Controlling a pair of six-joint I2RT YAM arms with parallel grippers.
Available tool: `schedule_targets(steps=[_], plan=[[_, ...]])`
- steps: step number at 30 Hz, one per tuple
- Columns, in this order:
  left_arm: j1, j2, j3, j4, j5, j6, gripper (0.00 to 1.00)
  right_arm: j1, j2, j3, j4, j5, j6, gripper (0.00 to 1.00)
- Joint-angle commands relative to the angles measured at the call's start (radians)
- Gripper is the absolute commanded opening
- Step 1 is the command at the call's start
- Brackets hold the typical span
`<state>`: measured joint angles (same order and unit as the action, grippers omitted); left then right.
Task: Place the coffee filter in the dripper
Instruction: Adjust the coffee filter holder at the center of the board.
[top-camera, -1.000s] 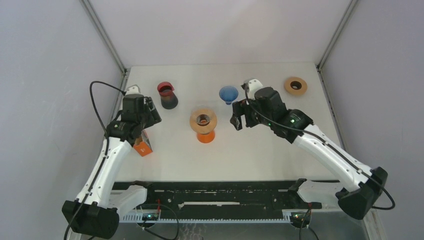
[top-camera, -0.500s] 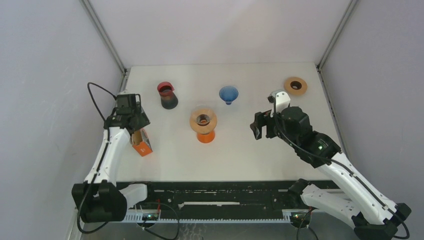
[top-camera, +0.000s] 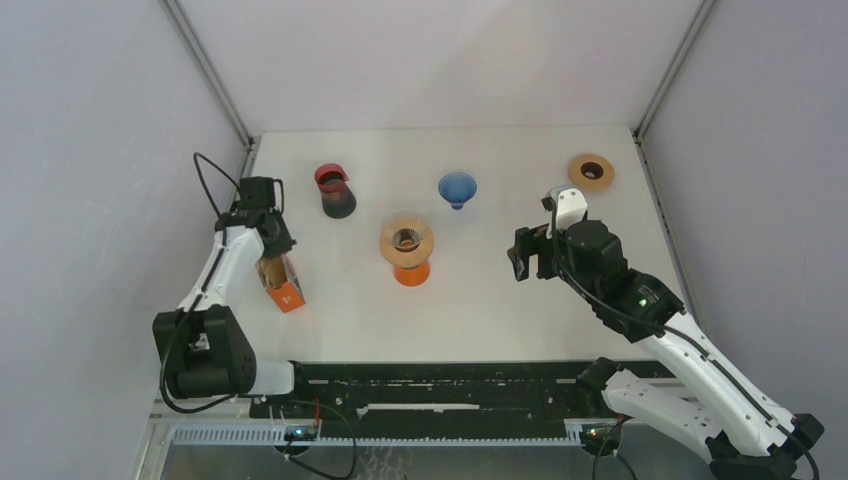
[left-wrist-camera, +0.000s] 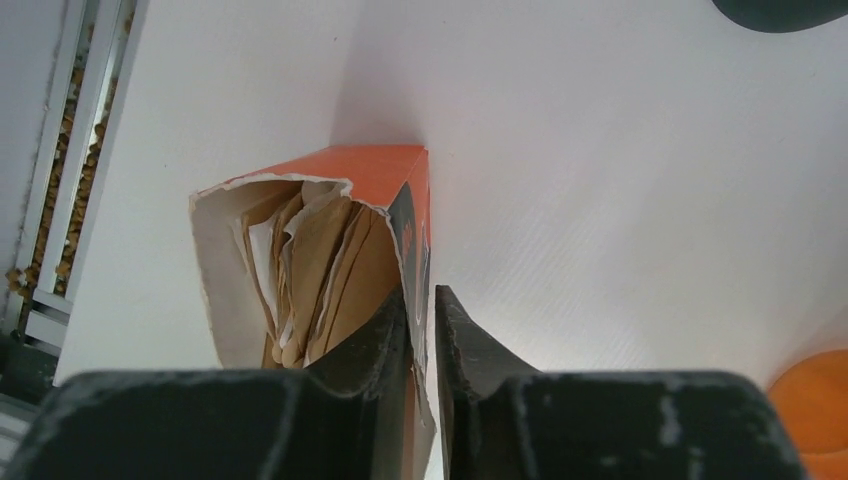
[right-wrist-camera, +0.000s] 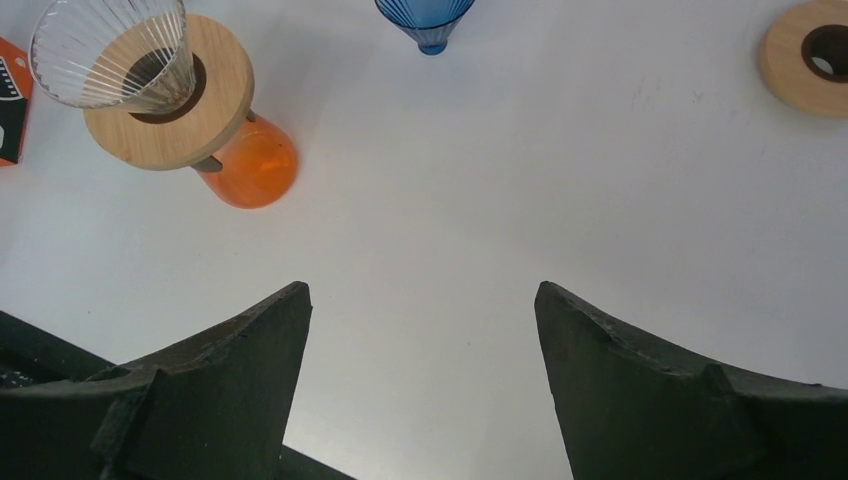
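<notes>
**Left wrist view: left gripper (left-wrist-camera: 420, 293) nipped on the wall of the filter box (left-wrist-camera: 385, 170)**

Here are the coffee filters (left-wrist-camera: 318, 270): brown paper, packed upright in one torn-open orange box. They are pressed too close together to count. One finger (left-wrist-camera: 385, 335) is down inside the box against the outermost filter, and the other sits outside. The box's right wall is pinched in the narrow slot between them. Whether a filter is caught in there too, I cannot tell.

Over to the top external view. The one box (top-camera: 283, 285) lies near the table's (top-camera: 500, 320) left edge, with the left gripper (top-camera: 272, 252) right on its open end.

There are two cone drippers on show. The clear dripper (top-camera: 406, 240), ribbed glass, sits in a wooden collar (right-wrist-camera: 175, 115) on an orange base (top-camera: 411, 272) at mid-table, well apart from the box. No filter is in it yet. The blue dripper (top-camera: 457, 187) stands alone farther back.

A second wooden ring (top-camera: 591, 171) lies loose near the far right corner, so that makes two wooden rings, one mounted and one bare. One dark vessel (top-camera: 334, 190) with a red rim stands at the back left.

The right gripper (top-camera: 520, 255) hangs over bare tabletop to the right of the clear dripper. In the right wrist view its fingers (right-wrist-camera: 250, 340) are spread wide, with nothing between them.
</notes>
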<state>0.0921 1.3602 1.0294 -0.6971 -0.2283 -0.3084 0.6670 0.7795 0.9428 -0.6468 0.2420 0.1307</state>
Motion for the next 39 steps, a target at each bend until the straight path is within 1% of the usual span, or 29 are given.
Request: schedule_targets(steps=[1, 13, 18, 21, 27, 31, 35, 39], plan=[[-0.001, 0.001, 0.062, 0.011, 0.028, 0.062, 0.17, -0.012, 0.004, 0.002, 0.050, 0.005, -0.019, 0.91], [-0.064, -0.020, 0.061, 0.010, 0.063, 0.160, 0.05, -0.035, 0.023, 0.002, 0.058, -0.024, -0.017, 0.91], [-0.075, -0.021, 0.063, 0.010, 0.069, 0.168, 0.05, -0.042, 0.033, 0.002, 0.060, -0.037, -0.015, 0.91], [-0.081, -0.020, 0.065, 0.006, 0.065, 0.170, 0.09, -0.046, 0.037, 0.002, 0.062, -0.041, -0.016, 0.91], [-0.086, -0.067, 0.084, -0.025, 0.033, 0.159, 0.24, -0.050, 0.037, 0.002, 0.062, -0.040, -0.017, 0.91], [-0.086, -0.105, 0.111, -0.073, 0.013, 0.146, 0.32, -0.050, 0.041, 0.003, 0.062, -0.044, -0.017, 0.91], [-0.085, -0.147, 0.130, -0.113, -0.008, 0.135, 0.35, -0.051, 0.038, 0.002, 0.065, -0.045, -0.018, 0.91], [-0.082, -0.193, 0.134, -0.155, -0.069, 0.110, 0.36, -0.052, 0.036, 0.002, 0.065, -0.046, -0.016, 0.91]])
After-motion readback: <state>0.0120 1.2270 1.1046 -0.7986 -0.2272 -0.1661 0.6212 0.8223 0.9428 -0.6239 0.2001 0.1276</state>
